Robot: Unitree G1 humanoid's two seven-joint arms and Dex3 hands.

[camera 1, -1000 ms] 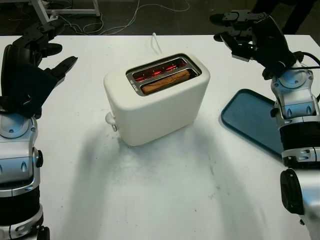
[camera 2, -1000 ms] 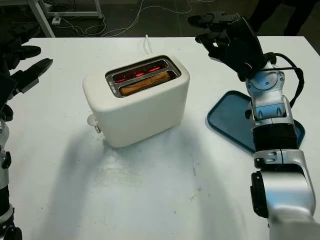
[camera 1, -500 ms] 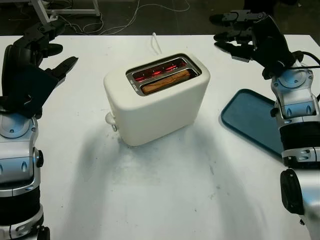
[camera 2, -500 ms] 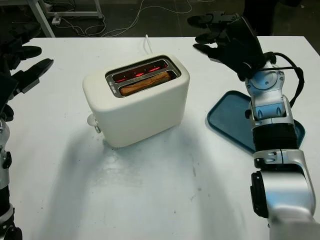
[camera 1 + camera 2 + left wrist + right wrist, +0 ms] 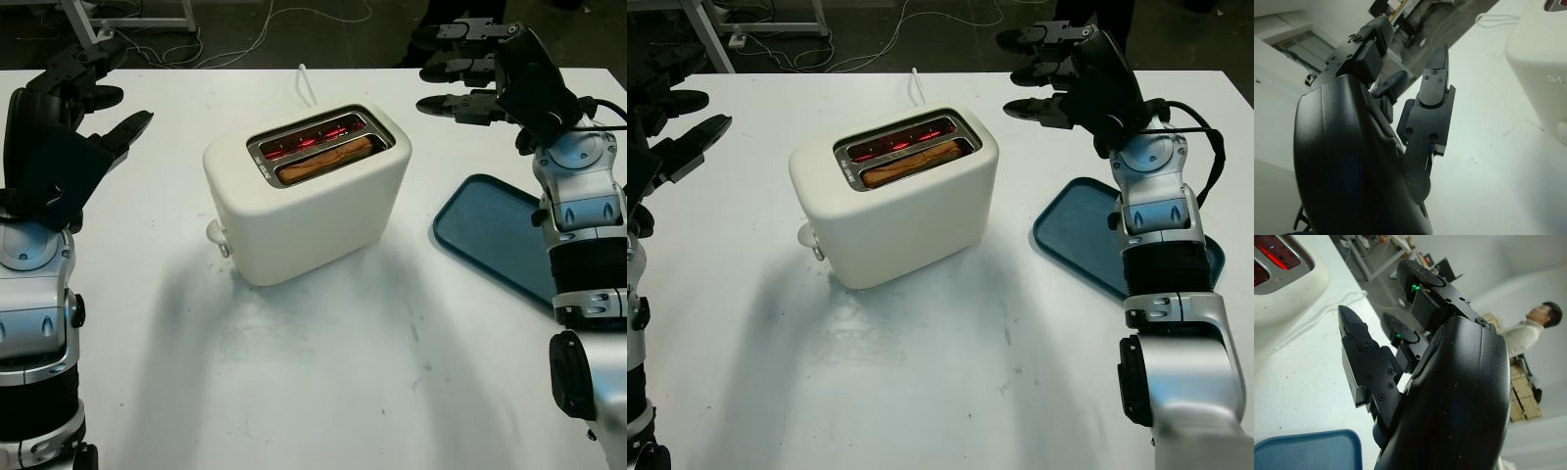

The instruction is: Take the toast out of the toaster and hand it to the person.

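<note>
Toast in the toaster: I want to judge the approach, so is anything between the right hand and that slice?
Nothing visible blocks it. The right hand is open above the far right of the table, and bare tabletop lies between it and the toaster. The toast sits low in the near slot, open from above.

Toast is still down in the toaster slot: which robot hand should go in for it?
Probably the right robot hand. It is open and raised beside the toaster, at about slot height, close to the toast. The left robot hand, also open, hangs farther off over the table.
</note>
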